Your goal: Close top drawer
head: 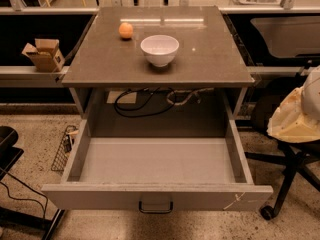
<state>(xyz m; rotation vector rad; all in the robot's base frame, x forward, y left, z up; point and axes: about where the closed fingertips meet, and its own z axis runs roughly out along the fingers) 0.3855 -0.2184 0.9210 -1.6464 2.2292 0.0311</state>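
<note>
The claw shows as a pale cream shape at the far right, out past the desk's right edge and about level with the open cavity under the top. It is clear of the desk and touches nothing of it; whether it is apart or together cannot be told. Behind and below it stands a dark office chair on castors. Inward from there, the top drawer is pulled far out from under the desk's front edge. Its long axis runs left to right, parallel to that edge, and its front panel faces the camera. The plain grey inside lies open to view. A small dark bail handle sits mid-front, and a whitish scratch marks the panel near its right end. At the back of the cavity, dark cables loop under the top. On the desk a white bowl stands near the middle, and an orange ball lies just beside it toward the rear left corner. Beyond the left edge a cardboard box sits on a ledge.
</note>
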